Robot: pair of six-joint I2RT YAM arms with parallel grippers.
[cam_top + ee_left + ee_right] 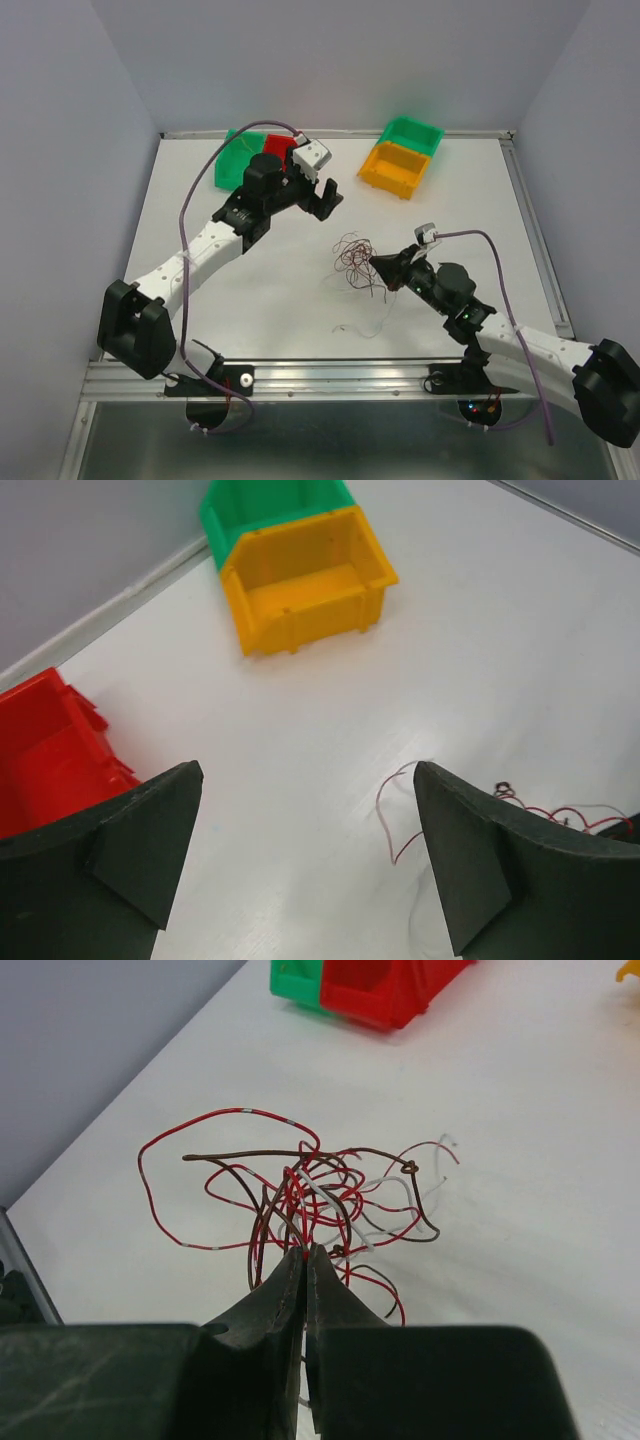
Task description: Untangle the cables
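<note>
White table [250,310], grey walls all round, arm bases at the bottom edge of the top view. The cables [356,262] lie just right of centre in the top view, a loose tangle of red, brown and white strands held up off the table. One pale strand trails off lower in the frame toward the near edge.

The right gripper [380,264] is at the right edge of the tangle, touching it. In the right wrist view its fingertips [290,1270] are pressed together at lower centre, pinching several red and brown strands at the tangle's base. Loops fan out above the tips across mid frame. A white strand crosses through them.

The left gripper [326,200] is above and left of the tangle in the top view, apart from it. In the left wrist view its fingers [140,850] are spread wide at the bottom corners, with only bare table between them and nothing held. A few red strands show at the lower right of that frame, just beside the right-hand finger.

Bins: the red bin [280,148] and green bin [235,160] are upper left of centre in the top view, partly hidden by the left arm. The yellow bin [398,172] is upper right of centre, with a second green bin [413,133] touching its far side.
</note>
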